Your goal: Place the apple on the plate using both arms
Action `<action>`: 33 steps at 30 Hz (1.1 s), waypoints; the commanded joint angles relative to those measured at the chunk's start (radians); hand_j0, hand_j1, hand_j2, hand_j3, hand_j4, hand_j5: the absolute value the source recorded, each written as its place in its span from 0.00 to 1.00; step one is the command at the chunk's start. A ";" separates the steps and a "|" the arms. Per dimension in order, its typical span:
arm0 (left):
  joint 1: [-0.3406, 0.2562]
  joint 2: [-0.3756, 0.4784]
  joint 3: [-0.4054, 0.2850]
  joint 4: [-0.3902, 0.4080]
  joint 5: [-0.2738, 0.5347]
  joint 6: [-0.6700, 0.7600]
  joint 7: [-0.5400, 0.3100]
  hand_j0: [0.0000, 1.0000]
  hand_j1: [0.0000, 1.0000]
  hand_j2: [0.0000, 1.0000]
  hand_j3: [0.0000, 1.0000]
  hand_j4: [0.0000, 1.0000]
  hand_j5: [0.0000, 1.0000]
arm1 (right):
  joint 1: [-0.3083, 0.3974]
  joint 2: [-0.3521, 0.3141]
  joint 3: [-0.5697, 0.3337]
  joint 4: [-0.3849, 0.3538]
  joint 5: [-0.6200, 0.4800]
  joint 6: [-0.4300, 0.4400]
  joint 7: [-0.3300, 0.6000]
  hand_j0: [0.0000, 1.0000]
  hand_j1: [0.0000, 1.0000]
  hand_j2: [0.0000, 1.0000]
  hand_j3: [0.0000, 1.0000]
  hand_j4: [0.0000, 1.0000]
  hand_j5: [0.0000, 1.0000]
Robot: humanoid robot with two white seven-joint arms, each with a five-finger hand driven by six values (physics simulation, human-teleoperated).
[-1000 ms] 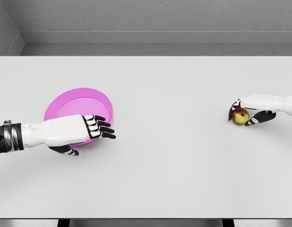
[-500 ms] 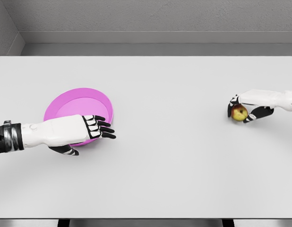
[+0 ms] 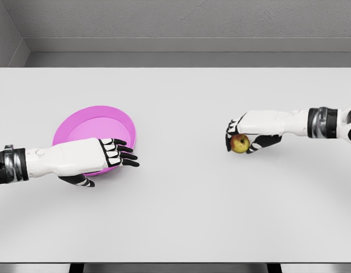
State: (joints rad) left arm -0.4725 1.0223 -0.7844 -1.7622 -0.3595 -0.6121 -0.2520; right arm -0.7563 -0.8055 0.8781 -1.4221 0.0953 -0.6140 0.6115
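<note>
A yellow-red apple [image 3: 240, 144] is held in my right hand [image 3: 242, 136], whose fingers curl around it from above, right of the table's middle. A pink plate [image 3: 90, 126] lies on the left part of the table. My left hand [image 3: 116, 154] reaches in from the left over the plate's near rim, fingers stretched flat and holding nothing. The near edge of the plate is hidden behind that hand and forearm.
The white table [image 3: 181, 210] spans the whole view. A grey wall runs behind its far edge.
My right hand has carried the apple leftward, from near the right edge toward the middle of the table. The left arm and plate have not moved.
</note>
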 commanded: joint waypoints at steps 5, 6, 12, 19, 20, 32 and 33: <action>0.000 0.001 0.001 0.000 0.007 0.001 0.000 1.00 1.00 1.00 1.00 1.00 1.00 | -0.003 0.023 0.015 -0.080 -0.008 0.003 -0.001 0.47 0.47 0.47 0.47 0.47 0.47; 0.000 0.001 0.001 0.000 0.007 0.001 0.000 1.00 1.00 1.00 1.00 1.00 1.00 | -0.005 0.031 0.019 -0.080 -0.008 0.003 -0.001 0.47 0.47 0.47 0.47 0.47 0.47; 0.000 0.001 0.001 0.000 0.007 0.001 0.000 1.00 1.00 1.00 1.00 1.00 1.00 | -0.014 0.066 0.030 -0.064 -0.006 0.003 -0.001 0.47 0.47 0.47 0.47 0.47 0.47; 0.000 0.001 0.001 0.001 0.007 0.001 0.000 1.00 1.00 1.00 1.00 1.00 1.00 | -0.018 0.065 0.024 -0.066 -0.002 0.003 -0.001 1.00 1.00 1.00 1.00 1.00 1.00; 0.000 0.001 0.001 0.000 0.005 0.001 0.000 1.00 1.00 1.00 1.00 1.00 1.00 | -0.020 0.066 0.024 -0.066 -0.002 0.003 -0.001 1.00 1.00 1.00 1.00 1.00 1.00; -0.074 -0.022 -0.038 0.000 0.007 0.001 0.000 1.00 1.00 1.00 1.00 1.00 1.00 | 0.038 0.022 -0.269 -0.008 -0.032 0.003 -0.001 1.00 1.00 1.00 1.00 1.00 1.00; -0.119 -0.051 -0.039 0.000 0.008 0.001 0.000 1.00 1.00 1.00 1.00 1.00 1.00 | 0.083 0.017 -0.370 0.027 -0.080 0.003 -0.001 1.00 1.00 1.00 1.00 1.00 1.00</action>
State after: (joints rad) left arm -0.6105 0.9978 -0.8094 -1.7620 -0.3578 -0.6117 -0.2520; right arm -0.6551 -0.7691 0.6633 -1.4348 0.0669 -0.6153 0.6116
